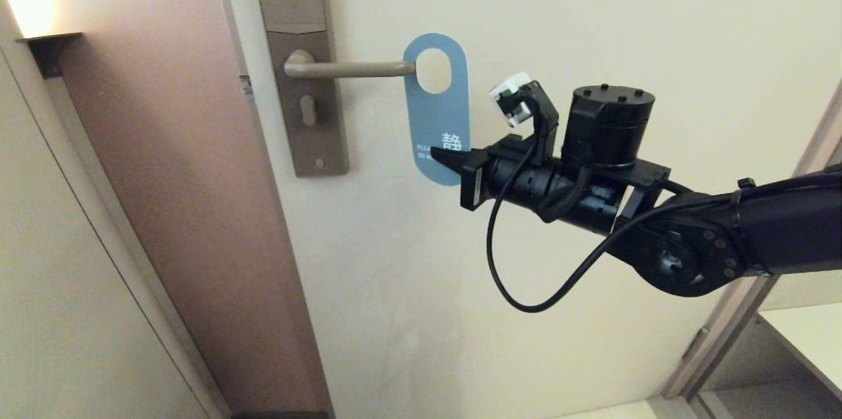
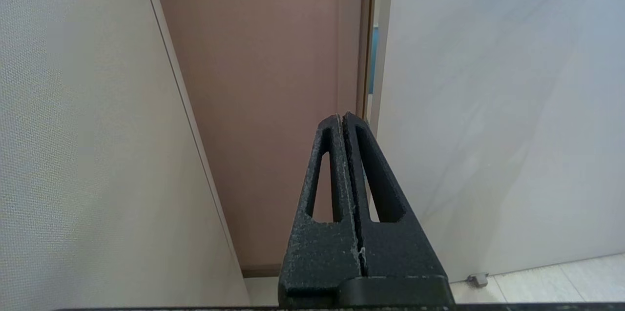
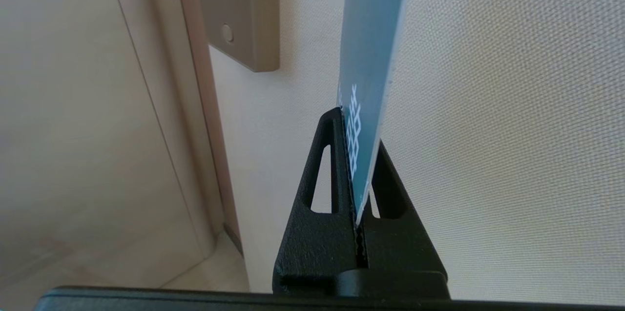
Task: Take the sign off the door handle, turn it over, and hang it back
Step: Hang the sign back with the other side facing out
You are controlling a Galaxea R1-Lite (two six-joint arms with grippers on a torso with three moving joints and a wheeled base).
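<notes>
The right gripper [image 1: 442, 157] has its jaws pinching the lower end of the sign [image 1: 437, 113], blue face outward. The sign's oval hole, above the jaws, sits just off the handle's [image 1: 348, 68] rounded tip. The sign looks thin, light and fairly stiff, probably smooth card or plastic; its slick faces could slip, so the bottom edge seems the right hold. The left gripper [image 2: 343, 120], parked, shows jaws pressed together on nothing.

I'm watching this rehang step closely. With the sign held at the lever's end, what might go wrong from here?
1. The sign is pinched only at its lower edge by the right hand, so it may twist or slip.
2. The door handle tip sits at the hole's rim; the hole may miss it.
</notes>
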